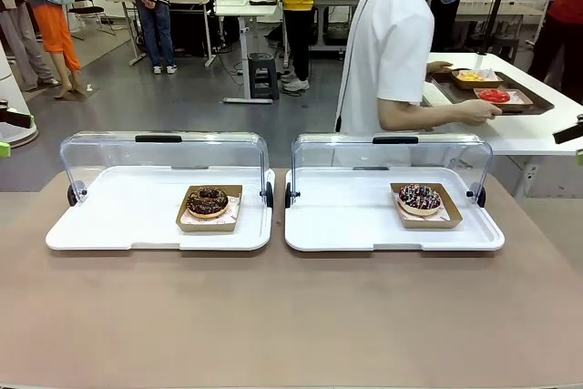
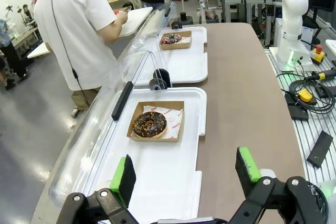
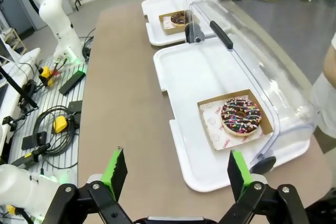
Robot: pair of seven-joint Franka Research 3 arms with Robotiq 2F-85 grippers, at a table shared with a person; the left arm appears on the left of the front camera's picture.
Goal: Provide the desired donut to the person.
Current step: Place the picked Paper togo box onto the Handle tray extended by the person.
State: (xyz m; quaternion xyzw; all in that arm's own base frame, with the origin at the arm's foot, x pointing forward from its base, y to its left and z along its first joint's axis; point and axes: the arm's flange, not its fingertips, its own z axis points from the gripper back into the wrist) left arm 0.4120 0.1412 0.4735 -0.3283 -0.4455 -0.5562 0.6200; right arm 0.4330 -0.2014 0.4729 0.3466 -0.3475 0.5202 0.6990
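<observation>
Donuts sit on two white plastic trays with raised clear lids, side by side on the brown counter (image 1: 291, 316). On the left tray (image 1: 118, 225), a chocolate-glazed donut with golden-yellow crumbs (image 1: 207, 201) lies in a shallow brown cardboard holder (image 1: 228, 218). On the right tray (image 1: 346, 225), a chocolate donut with coloured sprinkles (image 1: 420, 197) lies in a matching cardboard holder (image 1: 446, 218). Both clear domed lids (image 1: 164, 157) are tipped back toward the far edge. The person in a white T-shirt (image 1: 392, 52) stands beyond the right tray, turned toward a white side table, one hand (image 1: 480, 111) on a dark tray there. The left gripper (image 2: 186, 174) hovers to the left of the left tray with its green-padded fingers (image 2: 124, 179) spread wide and holding nothing. The right gripper (image 3: 176, 174) hangs above the counter just beside the right tray, fingers (image 3: 236, 174) likewise apart and empty.
</observation>
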